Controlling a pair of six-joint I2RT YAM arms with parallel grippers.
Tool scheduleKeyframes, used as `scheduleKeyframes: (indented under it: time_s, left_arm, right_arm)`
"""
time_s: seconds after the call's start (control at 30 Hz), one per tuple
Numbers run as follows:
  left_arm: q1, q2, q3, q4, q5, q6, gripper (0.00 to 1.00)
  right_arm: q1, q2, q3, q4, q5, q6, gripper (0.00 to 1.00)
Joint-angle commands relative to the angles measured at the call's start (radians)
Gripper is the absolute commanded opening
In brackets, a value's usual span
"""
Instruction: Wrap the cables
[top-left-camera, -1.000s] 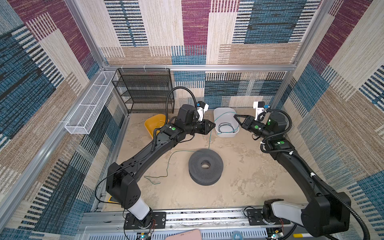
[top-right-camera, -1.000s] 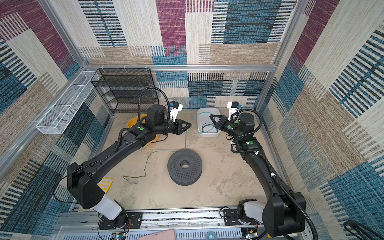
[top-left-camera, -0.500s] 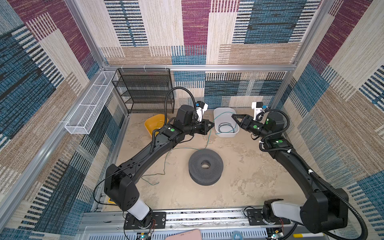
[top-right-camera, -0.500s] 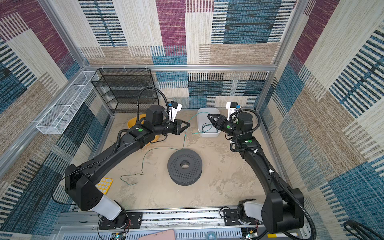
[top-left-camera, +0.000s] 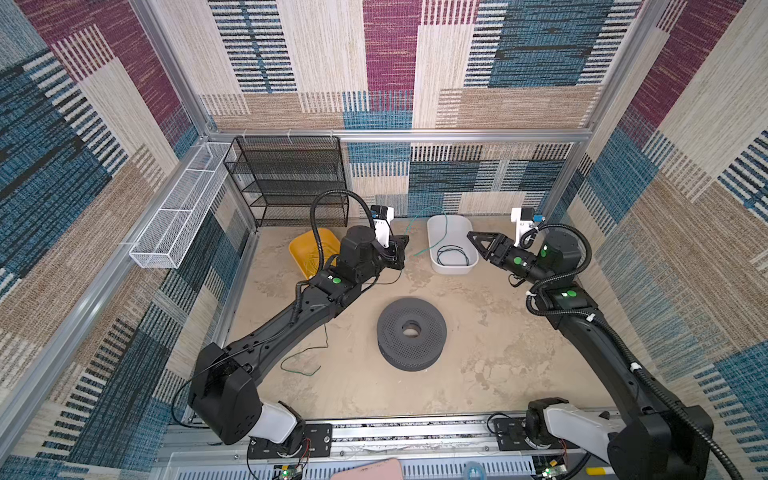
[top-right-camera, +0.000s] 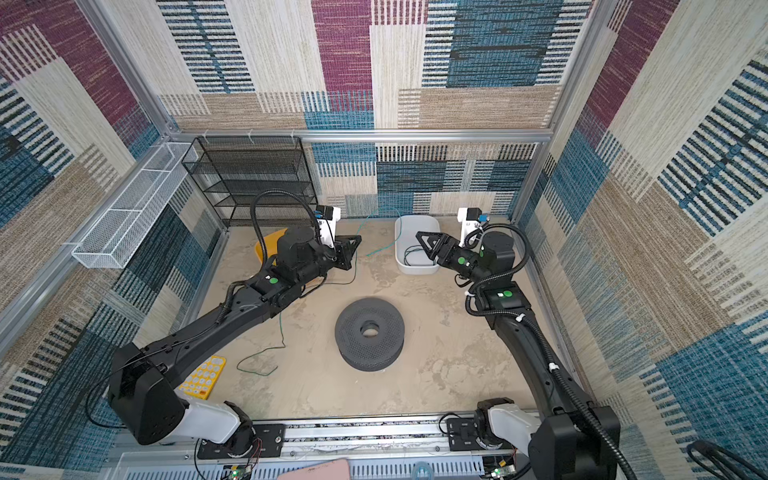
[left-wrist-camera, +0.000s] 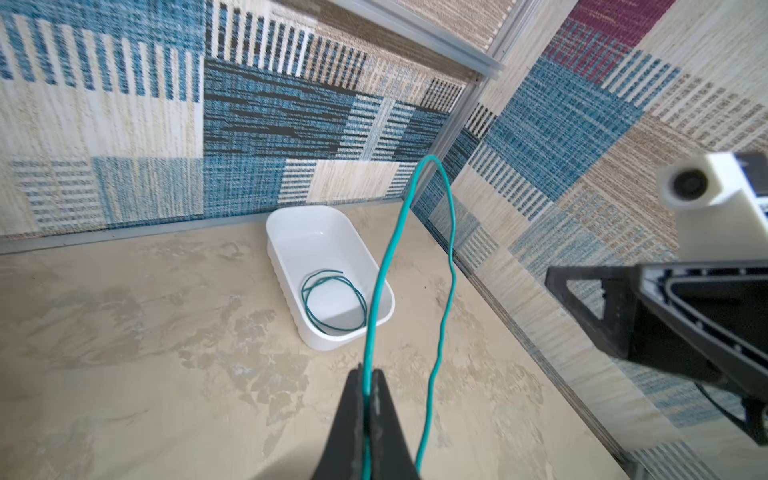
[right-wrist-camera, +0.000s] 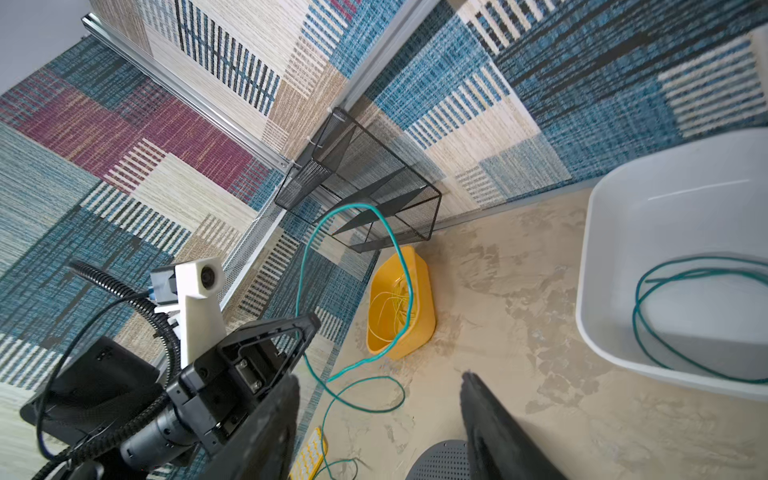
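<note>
The teal cable (left-wrist-camera: 388, 253) is clamped in the left gripper (left-wrist-camera: 365, 376) and arched ahead of it; the right gripper (right-wrist-camera: 380, 376) is held apart.

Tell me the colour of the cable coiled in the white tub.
Teal-green. The cable shows best in the left wrist view.

Teal cable (left-wrist-camera: 430, 157) arches upright; coiled cable (left-wrist-camera: 328, 273) lies in white bin (left-wrist-camera: 328, 343).

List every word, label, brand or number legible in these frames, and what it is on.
No readable text anywhere.
White mark on the left arm: too small to read.
Yellow grid tray: pale round cells, no legible characters.
</note>
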Motion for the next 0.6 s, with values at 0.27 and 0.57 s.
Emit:
scheduleKeyframes:
  time_s: [0.27, 0.57]
  left_arm:
    - [-0.004, -0.013, -0.078, 0.298, -0.041, -0.024, 0.0]
    - [-0.007, -0.043, -0.117, 0.311, -0.042, -0.027, 0.0]
  right_arm:
    - [0.282, 0.197, 0.04, 0.252, 0.045, 0.155, 0.59]
    - [0.285, 0.284, 0.113, 0.255, 0.08, 0.129, 0.47]
